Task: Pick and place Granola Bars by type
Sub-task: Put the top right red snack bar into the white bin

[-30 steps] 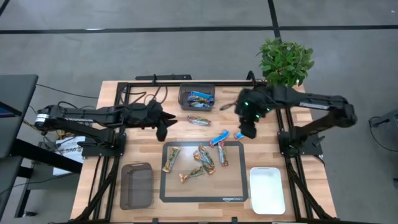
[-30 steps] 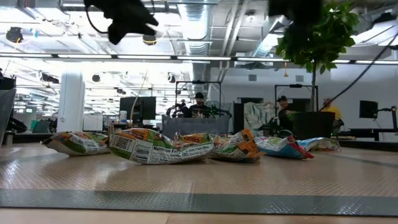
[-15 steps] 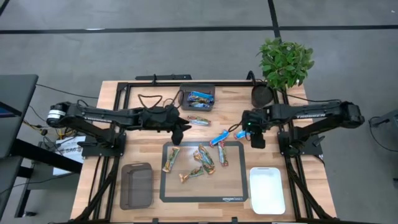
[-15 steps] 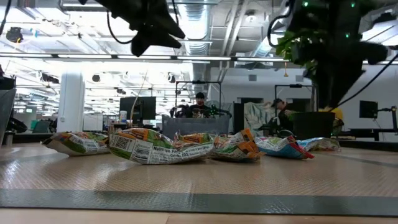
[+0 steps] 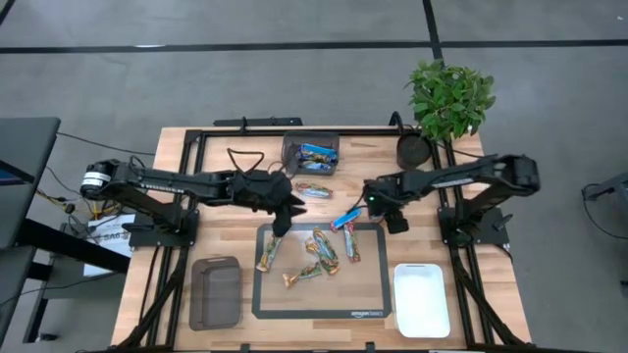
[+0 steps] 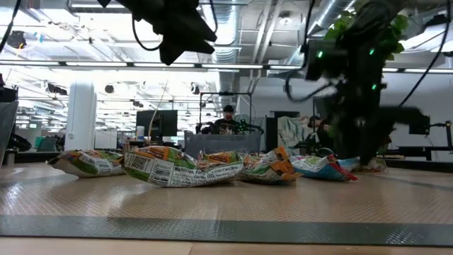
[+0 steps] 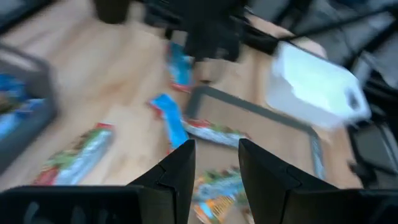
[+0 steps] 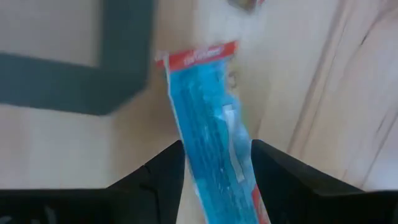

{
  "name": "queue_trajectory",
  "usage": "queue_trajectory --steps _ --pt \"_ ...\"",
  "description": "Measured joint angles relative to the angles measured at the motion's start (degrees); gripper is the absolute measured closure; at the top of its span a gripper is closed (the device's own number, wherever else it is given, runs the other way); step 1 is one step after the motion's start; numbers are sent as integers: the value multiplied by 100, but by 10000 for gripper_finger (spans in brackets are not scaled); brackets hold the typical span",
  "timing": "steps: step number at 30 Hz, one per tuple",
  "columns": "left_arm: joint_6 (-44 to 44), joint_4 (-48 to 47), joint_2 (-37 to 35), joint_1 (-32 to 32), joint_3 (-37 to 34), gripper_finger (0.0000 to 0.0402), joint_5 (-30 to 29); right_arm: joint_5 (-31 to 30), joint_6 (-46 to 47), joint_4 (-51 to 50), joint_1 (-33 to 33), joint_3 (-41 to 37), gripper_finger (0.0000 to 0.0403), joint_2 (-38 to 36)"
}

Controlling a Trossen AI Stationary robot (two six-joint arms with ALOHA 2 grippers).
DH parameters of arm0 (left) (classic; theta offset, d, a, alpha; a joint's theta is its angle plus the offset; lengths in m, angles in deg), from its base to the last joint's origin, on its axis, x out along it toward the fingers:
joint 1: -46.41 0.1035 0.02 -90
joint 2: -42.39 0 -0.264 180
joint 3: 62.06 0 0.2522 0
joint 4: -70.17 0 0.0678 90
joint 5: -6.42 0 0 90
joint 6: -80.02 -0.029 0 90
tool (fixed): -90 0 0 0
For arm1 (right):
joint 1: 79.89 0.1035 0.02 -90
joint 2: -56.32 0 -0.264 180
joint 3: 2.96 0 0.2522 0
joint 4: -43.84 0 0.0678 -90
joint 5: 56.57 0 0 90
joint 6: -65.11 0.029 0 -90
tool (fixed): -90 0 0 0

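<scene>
Several brown-orange granola bars lie on the dark mat. One blue bar lies across the mat's far edge, and a white-and-red bar lies on the wood. My right gripper is open and low over a second blue bar, which lies flat on the wood between its fingers next to the mat's far right corner. My left gripper is open and empty, high above the mat's far left corner; the low view shows its height.
A dark bin at the far edge holds blue bars. An empty dark bin stands near left, a white tray near right. A potted plant stands at the far right corner.
My right gripper has come down from high above the table and gone a little toward the near edge, onto the blue bar by the mat's corner. My left gripper has gone toward the table's right and near edges, over the mat's far left corner.
</scene>
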State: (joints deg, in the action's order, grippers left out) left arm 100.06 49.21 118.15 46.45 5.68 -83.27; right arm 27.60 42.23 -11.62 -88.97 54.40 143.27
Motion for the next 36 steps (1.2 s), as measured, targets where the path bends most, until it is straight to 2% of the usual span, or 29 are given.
queue_trajectory --steps 5,10,18,22,26,32,36 --pt "-169 51 0 -80 0 286 378 -95 -26 22 -192 54 231 561" --pt "-70 24 0 -97 0 286 372 -33 -32 13 -257 69 244 603" --pt "-44 45 0 -97 0 286 366 -33 181 186 -281 195 327 196" --pt "47 57 0 -97 0 286 411 771 580 -6 -338 336 366 57" --pt "116 96 0 -97 0 286 903 1585 951 -490 -390 602 389 -215" --pt "124 347 0 -101 0 286 1809 2255 1649 -1653 -254 1328 384 -703" --pt "124 660 0 -101 0 286 2316 2571 2266 -2580 65 1808 373 -991"
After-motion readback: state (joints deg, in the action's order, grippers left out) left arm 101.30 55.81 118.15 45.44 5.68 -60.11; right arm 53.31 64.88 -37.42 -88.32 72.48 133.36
